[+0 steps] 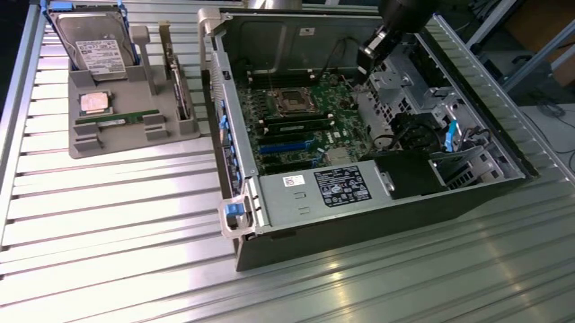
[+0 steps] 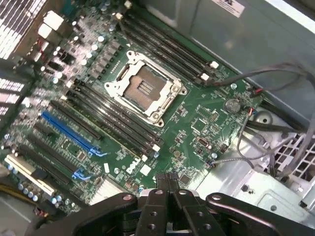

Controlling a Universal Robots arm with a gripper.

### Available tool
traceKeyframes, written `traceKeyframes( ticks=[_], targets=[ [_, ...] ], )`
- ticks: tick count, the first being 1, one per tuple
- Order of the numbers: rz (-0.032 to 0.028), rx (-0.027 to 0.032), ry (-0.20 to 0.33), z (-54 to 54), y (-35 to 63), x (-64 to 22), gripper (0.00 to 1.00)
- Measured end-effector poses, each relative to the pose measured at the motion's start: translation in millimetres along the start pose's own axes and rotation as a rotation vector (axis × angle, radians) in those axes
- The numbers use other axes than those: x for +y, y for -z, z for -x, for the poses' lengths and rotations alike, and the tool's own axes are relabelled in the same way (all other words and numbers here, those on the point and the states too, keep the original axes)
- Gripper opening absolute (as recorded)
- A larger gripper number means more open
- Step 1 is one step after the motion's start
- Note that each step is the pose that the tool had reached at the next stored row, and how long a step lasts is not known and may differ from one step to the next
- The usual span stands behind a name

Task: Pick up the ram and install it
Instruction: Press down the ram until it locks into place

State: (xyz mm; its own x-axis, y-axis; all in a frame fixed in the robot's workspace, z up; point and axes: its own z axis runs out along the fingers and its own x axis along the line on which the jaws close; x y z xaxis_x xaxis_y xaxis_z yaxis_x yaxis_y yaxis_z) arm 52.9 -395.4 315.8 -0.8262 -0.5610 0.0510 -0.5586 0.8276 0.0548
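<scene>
Slatted metal benching carries a grey holder point(image 1: 134, 128) where the ram point(image 1: 126, 118) lies flat, well apart from the gripper point(image 1: 370, 50) over the open case point(image 1: 359, 222). From the wrist, fingers point(image 2: 169, 184) sit pressed together above the motherboard point(image 2: 197, 118). That stick looks light, stiff and fragile, best pinched by its long edges.

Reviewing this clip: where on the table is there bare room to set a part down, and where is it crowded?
Bare ribbed table lies on the exterior view's left, below the grey parts holder and beside the open computer case. More free strip runs along the bottom edge in front of the case. Crowded: the holder, with hard drive, CPU chip and ram, and the case interior, where the gripper hangs over the motherboard.
</scene>
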Motion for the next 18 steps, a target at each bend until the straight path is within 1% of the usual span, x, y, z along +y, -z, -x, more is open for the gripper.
traceKeyframes(
  ticks=[1, 3, 5, 7, 9, 10, 13, 14, 16, 17, 18],
  targets=[
    [0.0024, -0.0026, -0.048, 0.0, 0.0, 0.0, 0.11],
    [0.0059, -0.0064, -0.117, 0.0, 0.0, 0.0, 0.11],
    [0.0081, -0.0088, -0.160, 0.0, 0.0, 0.0, 0.11],
    [0.0109, -0.0118, -0.215, 0.0, 0.0, 0.0, 0.11],
    [0.0146, -0.0158, -0.286, 0.0, 0.0, 0.0, 0.11],
    [0.0175, -0.0189, -0.343, 0.0, 0.0, 0.0, 0.11],
    [0.0222, -0.0239, -0.435, 0.0, 0.0, 0.0, 0.11],
    [0.0243, -0.0262, -0.476, 0.0, 0.0, 0.0, 0.11],
    [0.0271, -0.0292, -0.530, 0.0, 0.0, 0.0, 0.11],
    [0.0294, -0.0317, -0.576, 0.0, 0.0, 0.0, 0.11],
    [0.0311, -0.0335, -0.610, 0.0, 0.0, 0.0, 0.11]
  ],
)
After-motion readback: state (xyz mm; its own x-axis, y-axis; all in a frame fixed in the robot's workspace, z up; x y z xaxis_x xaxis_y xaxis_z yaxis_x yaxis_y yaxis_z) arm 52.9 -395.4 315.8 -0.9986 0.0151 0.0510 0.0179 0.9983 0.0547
